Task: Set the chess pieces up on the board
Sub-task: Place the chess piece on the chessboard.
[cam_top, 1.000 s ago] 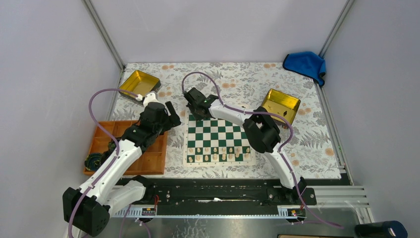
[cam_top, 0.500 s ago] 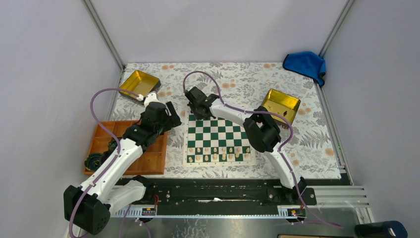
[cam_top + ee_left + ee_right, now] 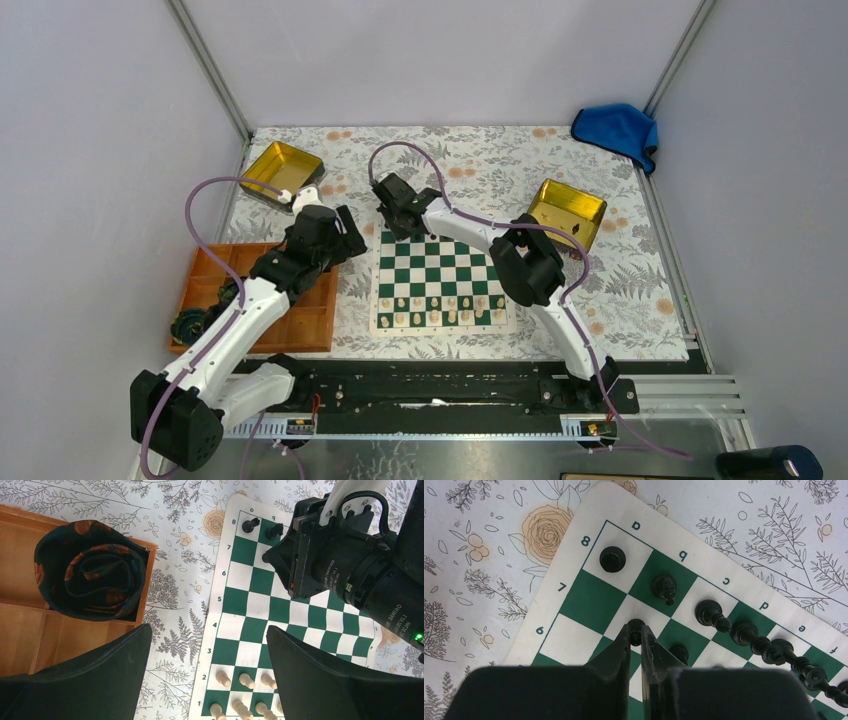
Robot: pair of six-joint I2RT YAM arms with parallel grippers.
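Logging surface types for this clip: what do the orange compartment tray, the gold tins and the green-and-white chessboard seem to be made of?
Orange compartment tray: looks like wood with a matte finish, faint grain and thin dividers.
Gold rectangular tins: likely metal, glossy, with bright reflections on the walls.
Green-and-white chessboard: seems to be a thin printed sheet, matte and lying flat. Whether it is card or vinyl cannot be told.

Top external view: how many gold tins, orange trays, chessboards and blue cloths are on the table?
Gold tins: 2
Orange tray: 1
Chessboard: 1
Blue cloth: 1
Total: 5
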